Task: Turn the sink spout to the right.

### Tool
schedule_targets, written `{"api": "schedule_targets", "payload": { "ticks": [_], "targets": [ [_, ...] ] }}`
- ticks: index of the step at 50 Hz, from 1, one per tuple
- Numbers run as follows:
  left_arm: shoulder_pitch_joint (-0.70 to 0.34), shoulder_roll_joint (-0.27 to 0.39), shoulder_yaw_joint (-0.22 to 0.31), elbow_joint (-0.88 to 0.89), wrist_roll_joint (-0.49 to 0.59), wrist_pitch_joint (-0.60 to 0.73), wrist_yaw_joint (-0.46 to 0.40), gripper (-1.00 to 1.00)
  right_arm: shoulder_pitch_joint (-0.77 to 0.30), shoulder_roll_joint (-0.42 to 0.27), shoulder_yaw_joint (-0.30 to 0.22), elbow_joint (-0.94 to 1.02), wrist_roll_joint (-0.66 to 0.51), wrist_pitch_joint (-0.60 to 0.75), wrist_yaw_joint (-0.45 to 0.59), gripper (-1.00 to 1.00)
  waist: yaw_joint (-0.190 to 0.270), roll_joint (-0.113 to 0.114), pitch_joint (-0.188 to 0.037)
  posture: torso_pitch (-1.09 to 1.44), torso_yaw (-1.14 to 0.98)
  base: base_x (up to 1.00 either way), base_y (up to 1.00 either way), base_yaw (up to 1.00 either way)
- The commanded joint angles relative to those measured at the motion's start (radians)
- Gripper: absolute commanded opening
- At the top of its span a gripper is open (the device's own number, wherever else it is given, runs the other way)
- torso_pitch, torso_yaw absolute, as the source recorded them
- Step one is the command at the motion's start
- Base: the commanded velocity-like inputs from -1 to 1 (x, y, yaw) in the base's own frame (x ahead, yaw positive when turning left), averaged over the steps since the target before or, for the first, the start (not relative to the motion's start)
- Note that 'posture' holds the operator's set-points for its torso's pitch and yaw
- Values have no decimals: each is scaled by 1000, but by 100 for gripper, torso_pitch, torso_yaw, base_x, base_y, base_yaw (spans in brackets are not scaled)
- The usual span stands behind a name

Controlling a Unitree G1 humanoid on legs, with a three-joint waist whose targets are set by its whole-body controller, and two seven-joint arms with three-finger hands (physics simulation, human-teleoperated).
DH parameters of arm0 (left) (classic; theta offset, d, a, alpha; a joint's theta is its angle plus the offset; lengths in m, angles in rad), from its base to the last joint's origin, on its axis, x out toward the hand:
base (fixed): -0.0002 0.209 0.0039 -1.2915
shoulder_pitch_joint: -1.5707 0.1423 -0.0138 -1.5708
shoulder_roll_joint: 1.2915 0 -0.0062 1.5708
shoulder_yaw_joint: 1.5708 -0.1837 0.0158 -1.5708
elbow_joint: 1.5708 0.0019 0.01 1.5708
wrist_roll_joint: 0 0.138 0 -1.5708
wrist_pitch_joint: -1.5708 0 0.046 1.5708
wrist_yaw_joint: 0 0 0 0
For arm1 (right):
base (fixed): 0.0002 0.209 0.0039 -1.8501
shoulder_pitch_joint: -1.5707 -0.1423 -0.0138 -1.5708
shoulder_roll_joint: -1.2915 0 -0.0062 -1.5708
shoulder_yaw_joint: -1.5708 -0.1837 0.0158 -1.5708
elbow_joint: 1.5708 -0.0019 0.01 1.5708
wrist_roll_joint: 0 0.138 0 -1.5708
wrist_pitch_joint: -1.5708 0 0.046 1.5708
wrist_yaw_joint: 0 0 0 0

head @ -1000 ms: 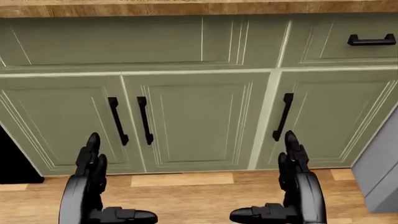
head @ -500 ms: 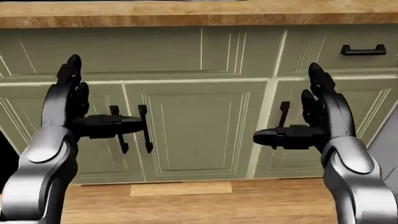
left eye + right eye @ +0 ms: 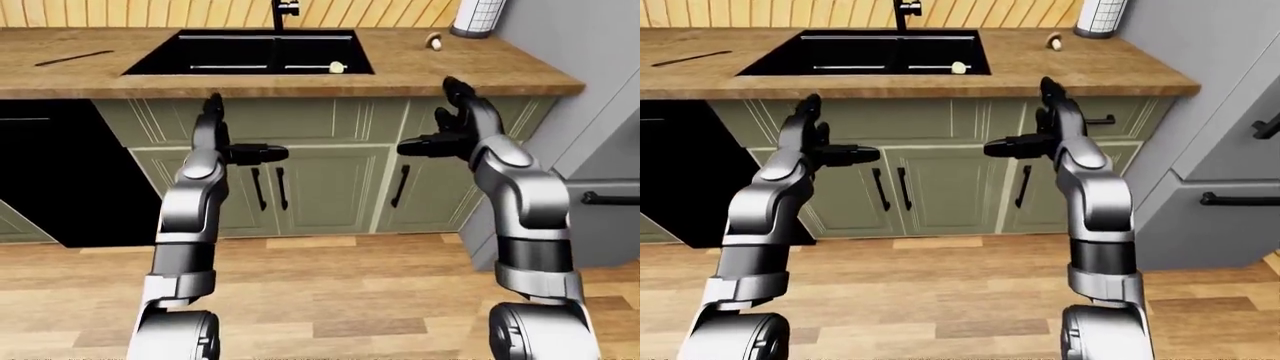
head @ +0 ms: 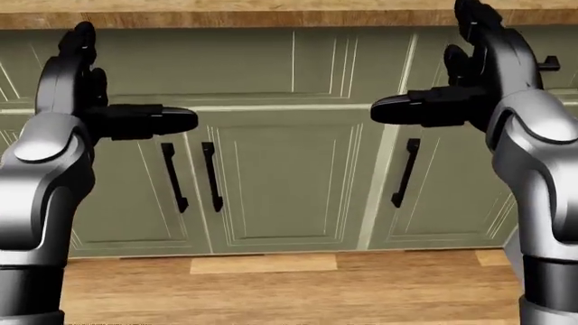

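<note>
Your left hand [image 3: 228, 142] and right hand [image 3: 450, 127] hang spread open, holding nothing, level with the green cabinet doors [image 4: 280, 176] under the wooden countertop. Your head view shows only those doors; the eye views add the black sink [image 3: 250, 52], with the dark spout [image 3: 285, 10] at its far edge, mostly cropped.

Left hand [image 4: 108, 101]: raised on a bent arm, fingers spread, holding nothing.
Right hand [image 4: 461, 84]: raised level with it, fingers spread, holding nothing.
</note>
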Motion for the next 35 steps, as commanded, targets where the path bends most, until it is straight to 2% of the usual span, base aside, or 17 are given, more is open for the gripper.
{"api": "schedule_targets", "payload": {
  "ticks": [1, 13, 14, 15, 18, 20, 21, 22, 24, 25, 26, 27, 28, 30, 33, 34, 35],
  "targets": [
    [-42, 11, 5, -46, 4, -26, 1, 100, -39, -11, -4, -31, -6, -18, 1, 100, 0, 1, -30, 0, 0, 0, 0, 0],
    [-44, 7, 1, -87, 14, 5, -1, 100, -52, -7, 4, -39, -40, 1, 24, 100, 0, 3, -29, 0, 0, 0, 0, 0],
    [-44, 7, 2, -89, 14, 7, -1, 100, -51, -6, 5, -40, -42, 1, 25, 100, -3, 8, -52, 0, 0, 0, 12, 0],
    [-43, 8, 3, -92, 14, 9, -1, 100, -51, -5, 5, -41, -43, 1, 26, 100, -3, 4, -49, 0, 0, 0, 12, 0],
    [-44, 8, 3, -91, 15, 8, -2, 100, -51, -3, 5, -40, -47, 3, 29, 100, -9, 14, -43, 0, 0, 0, 27, 0],
    [-44, 8, 4, -85, 15, 3, -3, 100, -51, -1, 1, -45, -45, 5, 30, 100, -11, -30, -43, 0, 0, 0, 71, 0],
    [-45, 8, 4, -82, 15, 2, -4, 100, -50, -1, 2, -51, -46, 7, 28, 100, -14, -38, -46, 0, 0, 0, 47, 0],
    [-46, 8, 5, -83, 15, 4, -4, 100, -50, -1, -2, -55, -44, 9, 28, 100, -12, -40, -33, 0, 0, 0, 0, 0],
    [-46, 8, 4, -89, 14, 7, -3, 100, -51, -2, -4, -57, -41, 9, 29, 100, -21, 18, -23, 0, 0, 0, 0, 0],
    [-45, 8, 4, -90, 14, 8, -3, 100, -51, -2, -4, -57, -39, 8, 29, 100, -27, 60, -18, 0, 0, 0, 0, 0],
    [-45, 8, 4, -93, 14, 10, -2, 100, -50, -2, -5, -57, -37, 5, 30, 100, -29, 88, -13, 0, 0, 0, 0, 0],
    [-46, 8, 4, -94, 14, 12, -3, 100, -48, -2, -4, -58, -38, 6, 28, 100, -15, 38, -5, 0, 0, 0, 0, 0],
    [-47, 9, 5, -97, 14, 16, -3, 100, -50, -4, -3, -57, -38, 8, 29, 100, -17, 35, -12, 0, 0, 0, 0, 0],
    [-51, 11, 6, -104, 14, 24, -3, 100, -52, -6, -1, -57, -39, 12, 31, 100, -9, 14, -20, 0, 0, 0, 0, 0],
    [-59, 15, 8, -107, 12, 33, -3, 100, -59, -8, -4, -56, -39, 21, 28, 100, 4, -42, -20, 0, 0, 0, 0, 0],
    [-61, 16, 9, -106, 11, 35, -3, 100, -64, -10, -6, -48, -38, 20, 30, 100, 4, -25, -15, 0, 0, 0, 0, 0],
    [-63, 18, 10, -106, 11, 36, -2, 100, -60, -8, -7, -49, -36, 16, 29, 100, 6, -23, -14, 0, 0, 0, 0, 0]
  ]
}}
